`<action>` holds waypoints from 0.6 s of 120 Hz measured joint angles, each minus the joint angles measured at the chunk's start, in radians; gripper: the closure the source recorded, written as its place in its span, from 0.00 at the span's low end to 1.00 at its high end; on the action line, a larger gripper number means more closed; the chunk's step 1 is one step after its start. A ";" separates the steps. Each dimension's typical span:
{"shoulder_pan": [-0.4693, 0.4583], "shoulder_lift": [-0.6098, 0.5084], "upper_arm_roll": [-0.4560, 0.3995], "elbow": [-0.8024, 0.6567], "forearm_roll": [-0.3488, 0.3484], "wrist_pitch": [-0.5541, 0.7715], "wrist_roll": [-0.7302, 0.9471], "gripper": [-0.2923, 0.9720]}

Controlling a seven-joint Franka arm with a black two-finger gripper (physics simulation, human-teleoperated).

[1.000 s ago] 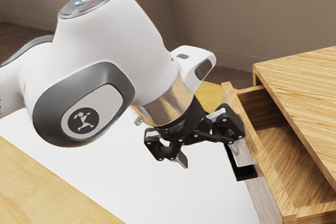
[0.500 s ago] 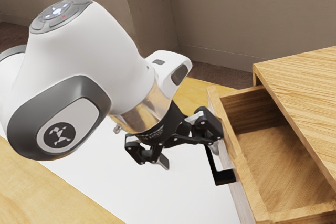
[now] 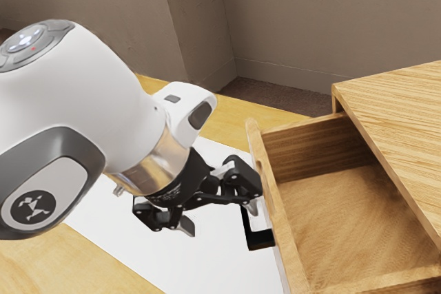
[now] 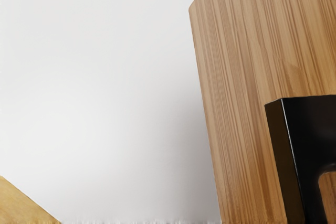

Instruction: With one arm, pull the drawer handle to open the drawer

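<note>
A light wooden drawer [image 3: 331, 225] stands pulled well out of its cabinet [image 3: 393, 115], its inside bare. Its front panel [image 3: 264, 170] faces the exterior view's left and carries a black handle [image 3: 257, 228]. My gripper [image 3: 219, 217] is right at that handle, open, fingers spread wide. One finger [image 3: 249, 203] is hooked at the handle, while the other finger [image 3: 186, 225] hangs free over the white mat. In the wrist view, the drawer front [image 4: 252, 77] and the black handle [image 4: 304, 150] sit close under my hand.
A white mat [image 3: 207, 259] covers the wooden table [image 3: 41, 273] beneath my hand, also seen as white mat [image 4: 94, 87] in the wrist view. The cabinet top spans the exterior view's right side. Brown walls and floor lie behind.
My hand has moved toward the exterior view's left, and the drawer front and handle have come with it. The drawer stands out farther than a second ago.
</note>
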 joint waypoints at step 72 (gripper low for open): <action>-0.072 -0.120 0.078 0.019 0.011 -0.031 -0.002 0.23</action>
